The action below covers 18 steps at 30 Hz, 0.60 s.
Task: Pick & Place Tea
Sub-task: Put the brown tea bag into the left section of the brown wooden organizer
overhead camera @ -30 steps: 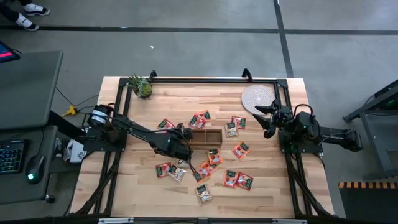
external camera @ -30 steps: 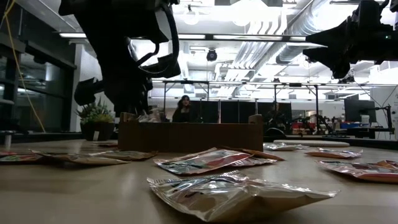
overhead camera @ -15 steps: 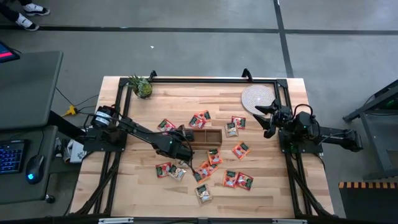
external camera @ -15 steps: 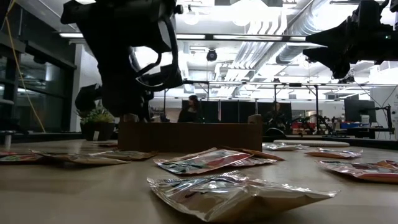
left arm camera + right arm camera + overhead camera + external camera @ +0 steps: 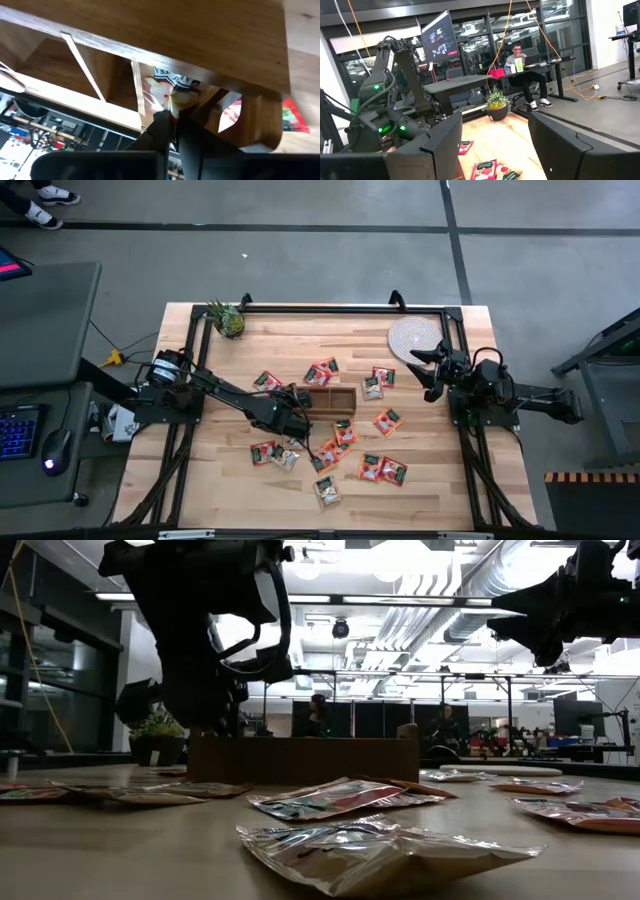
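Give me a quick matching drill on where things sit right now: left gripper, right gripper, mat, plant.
Things:
1. left gripper
2. right gripper
3. mat
4. plant

Places:
A. far left corner of the table
B. at the left end of the box, pinching a sachet inside it
C. far right part of the table, lying flat
D. off the table surface near the right edge, fingers apart, empty

Pairs: 1-B, 2-D, 3-C, 4-A
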Each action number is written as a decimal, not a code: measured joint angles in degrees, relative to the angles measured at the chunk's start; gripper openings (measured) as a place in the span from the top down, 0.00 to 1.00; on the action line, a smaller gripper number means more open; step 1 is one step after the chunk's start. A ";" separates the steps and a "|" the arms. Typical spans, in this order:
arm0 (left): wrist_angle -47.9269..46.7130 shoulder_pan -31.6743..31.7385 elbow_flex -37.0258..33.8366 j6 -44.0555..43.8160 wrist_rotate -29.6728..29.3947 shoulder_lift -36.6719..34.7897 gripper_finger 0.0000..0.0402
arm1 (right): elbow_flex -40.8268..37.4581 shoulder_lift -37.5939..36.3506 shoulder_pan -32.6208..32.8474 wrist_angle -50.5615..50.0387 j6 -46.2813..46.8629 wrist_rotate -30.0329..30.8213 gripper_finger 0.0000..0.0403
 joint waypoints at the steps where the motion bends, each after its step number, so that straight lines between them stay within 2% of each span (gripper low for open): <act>1: 0.05 0.02 0.00 -0.56 0.09 0.00 0.90 | 0.00 0.00 0.02 0.00 0.00 0.00 0.44; 8: 0.03 0.02 0.00 -1.32 0.45 0.00 0.74 | -0.02 0.00 0.00 0.00 0.00 0.00 0.44; 13: 0.17 0.02 0.00 -1.32 -4.24 0.00 0.64 | 0.00 0.00 0.00 0.01 0.00 0.00 0.44; 18: 0.14 0.00 0.00 -1.26 -7.70 0.00 0.59 | -0.01 0.00 0.01 0.01 0.00 0.00 0.44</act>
